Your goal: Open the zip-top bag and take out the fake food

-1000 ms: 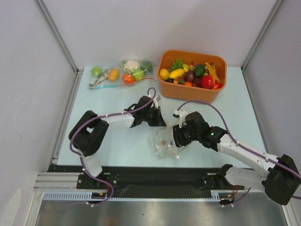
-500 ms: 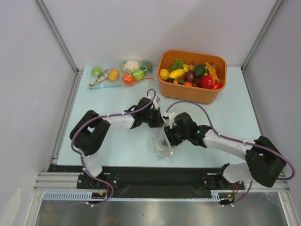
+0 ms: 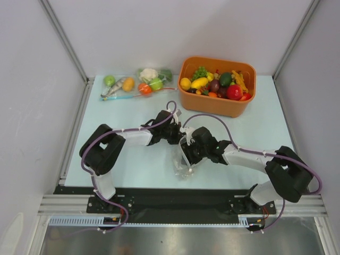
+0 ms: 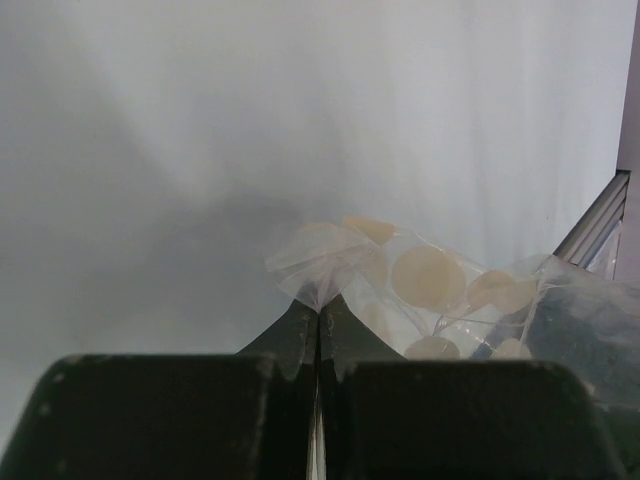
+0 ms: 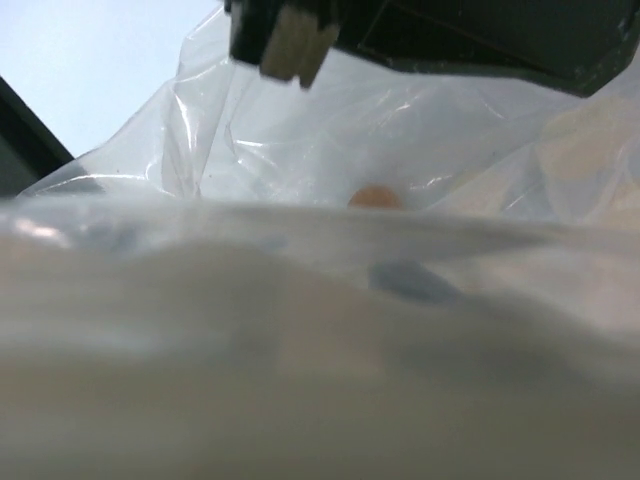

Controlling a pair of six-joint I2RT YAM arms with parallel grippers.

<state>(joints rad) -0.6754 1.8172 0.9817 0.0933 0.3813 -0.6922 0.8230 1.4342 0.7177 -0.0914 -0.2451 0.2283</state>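
Lying on the tabletop between both arms, the zip-top bag looks empty, with no fake food inside; whether the zip is parted is unclear. Right gripper presses against the plastic, grip unreadable; beyond it, left gripper pinches the bag's edge.

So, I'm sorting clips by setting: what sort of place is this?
Most likely a robot lab test cell: white panels in aluminium framing, an orange bin of plastic food, and a left arm and right arm bolted side by side.
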